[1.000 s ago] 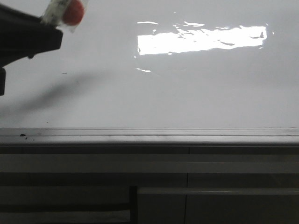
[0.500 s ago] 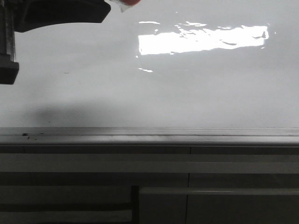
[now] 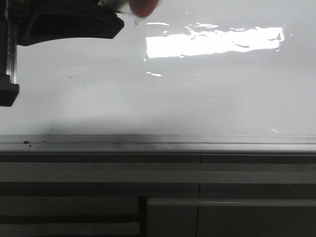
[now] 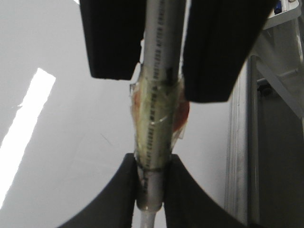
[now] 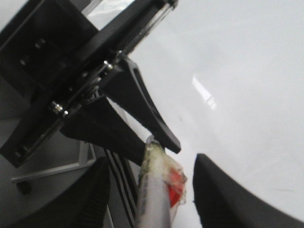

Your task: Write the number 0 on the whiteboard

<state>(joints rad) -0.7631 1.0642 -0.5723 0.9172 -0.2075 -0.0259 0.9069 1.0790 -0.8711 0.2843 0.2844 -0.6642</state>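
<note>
The whiteboard [image 3: 197, 98] fills the front view, glossy white with a bright rectangular reflection. The number 0 is not in view on it. My left gripper [image 3: 69, 22] sits at the top left of that view, shut on a grey marker [image 3: 133, 7] wrapped in clear tape with a red patch. In the left wrist view the left gripper [image 4: 152, 164] clamps the marker [image 4: 156, 118] in front of the board [image 4: 57, 142]. My right gripper [image 5: 151, 164] is open, its fingers apart on either side of the marker [image 5: 154, 190], out of the front view.
A grey metal tray edge [image 3: 158, 143] runs along the bottom of the board, with a few dark specks at its left end. Dark cabinet panels [image 3: 222, 217] lie below it. A small dark mark [image 3: 70, 76] sits on the board at the left.
The left gripper with the marker has moved up and to the right across the top left of the front view. Its shadow on the board has faded.
</note>
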